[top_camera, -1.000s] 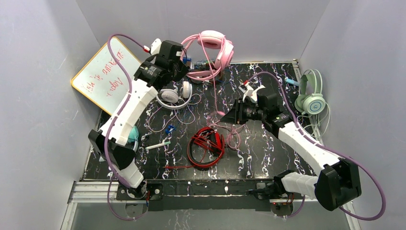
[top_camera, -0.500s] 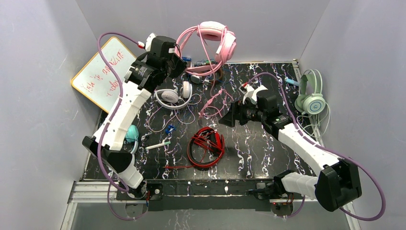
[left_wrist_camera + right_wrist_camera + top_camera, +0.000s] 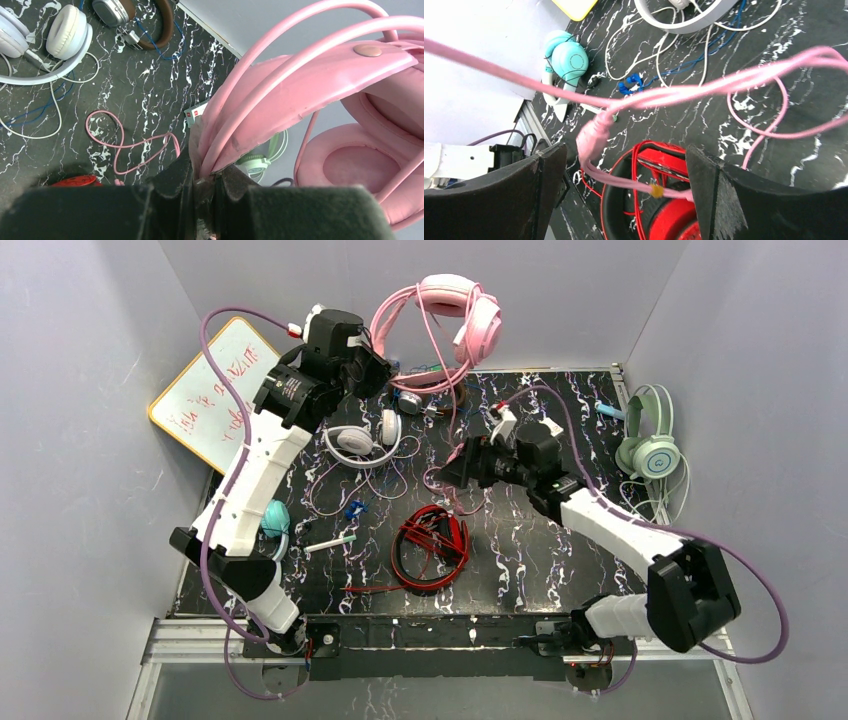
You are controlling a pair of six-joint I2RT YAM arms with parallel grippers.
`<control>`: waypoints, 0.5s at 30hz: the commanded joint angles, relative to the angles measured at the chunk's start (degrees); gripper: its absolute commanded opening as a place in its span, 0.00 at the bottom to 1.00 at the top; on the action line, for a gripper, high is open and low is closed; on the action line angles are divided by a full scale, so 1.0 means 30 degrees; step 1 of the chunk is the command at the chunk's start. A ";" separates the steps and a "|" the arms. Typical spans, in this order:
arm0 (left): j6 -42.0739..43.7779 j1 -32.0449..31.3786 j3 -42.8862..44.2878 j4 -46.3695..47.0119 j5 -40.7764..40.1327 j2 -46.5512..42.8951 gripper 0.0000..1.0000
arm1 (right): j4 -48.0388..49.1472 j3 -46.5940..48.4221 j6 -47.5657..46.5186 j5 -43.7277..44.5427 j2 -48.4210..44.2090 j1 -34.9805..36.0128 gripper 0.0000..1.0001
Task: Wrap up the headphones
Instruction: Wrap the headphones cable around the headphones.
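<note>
Red headphones lie near the front of the marbled table. At mid-table the right gripper has its fingers spread wide, with a pink cord crossing between them. Farther back, the left gripper clamps the headband of the pink headphones, holding them above the table's far edge.

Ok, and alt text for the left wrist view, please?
The left gripper, jaws shut, holds the pink headphones by the headband, filling the right of the view. Below, on the black marbled table, lie white headphones, brown headphones and a loop of pink cord.
</note>
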 commanded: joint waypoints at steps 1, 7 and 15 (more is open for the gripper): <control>-0.0954 0.0058 0.0660 0.1620 0.0406 -0.0908 0.00 | 0.2815 0.1748 0.1271 0.1357 0.1138 0.0706 0.95; -0.0819 0.0115 0.1283 0.1338 0.0010 -0.0798 0.00 | 0.2091 0.2849 0.1457 0.1985 0.2669 0.0728 0.32; -0.2582 0.5239 0.1714 0.3258 0.6452 0.1462 0.00 | -0.0394 -0.1230 0.0456 0.3455 -0.0952 0.0618 0.01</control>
